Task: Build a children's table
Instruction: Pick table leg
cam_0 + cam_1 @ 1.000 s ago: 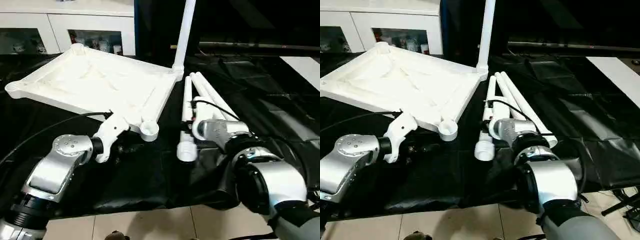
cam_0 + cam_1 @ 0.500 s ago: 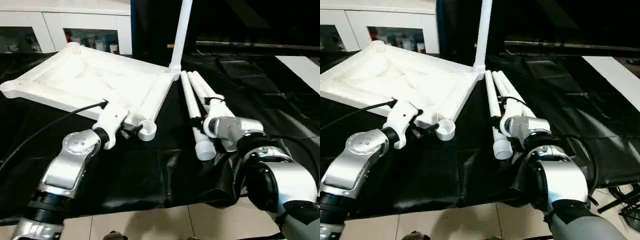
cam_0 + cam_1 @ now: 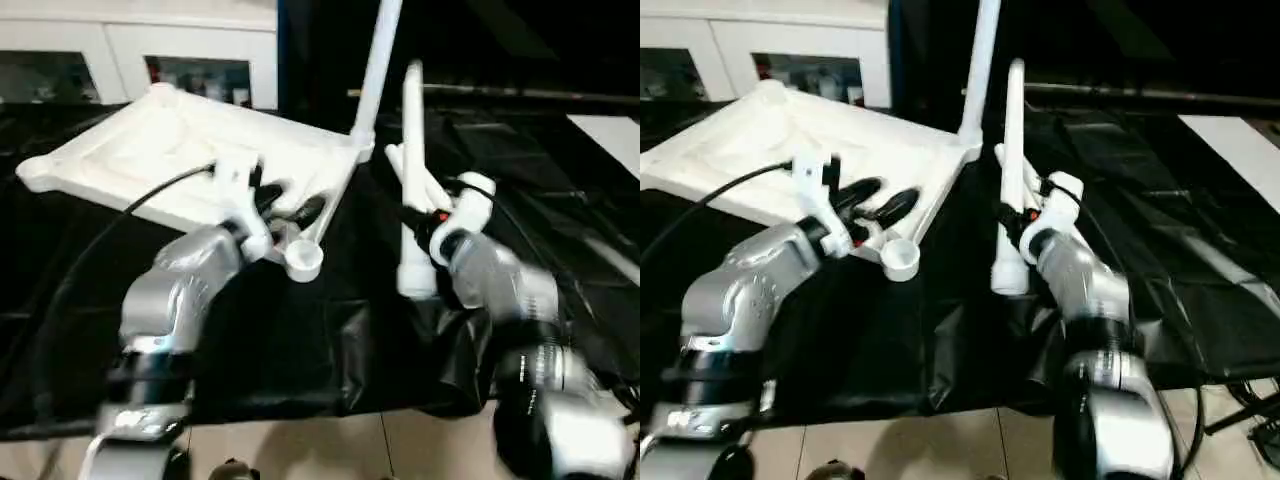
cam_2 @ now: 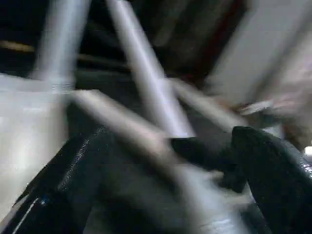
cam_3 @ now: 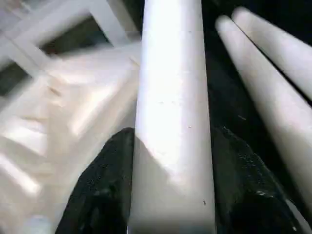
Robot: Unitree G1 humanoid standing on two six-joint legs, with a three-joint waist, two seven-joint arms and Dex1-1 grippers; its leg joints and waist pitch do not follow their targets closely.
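The black-covered tabletop (image 3: 300, 360) spans the scene, with a white cabinet (image 3: 130, 40) with glass doors behind it. On the left half of it lies the white plastic top panel (image 3: 150, 150) of the children's table, underside up, its raised rim and round corner sockets showing. The near corner socket (image 3: 303, 260) juts out over the black cover.

One white leg (image 3: 380, 60) stands upright in the panel's far right corner. A second leg (image 3: 412, 130) stands almost upright just right of the panel. Its thick lower end is close to the cover, though whether it touches is unclear. Two more legs (image 5: 273, 97) lie flat on the cover beside it.

The right tool (image 5: 170, 195) is clamped round the lower part of that second leg, one black finger (image 5: 102, 185) on each side of the tube.

The left tool (image 3: 875, 200) hangs over the panel's near rim, just behind the near corner socket, its fingers (image 3: 895, 205) spread wide with nothing between them.
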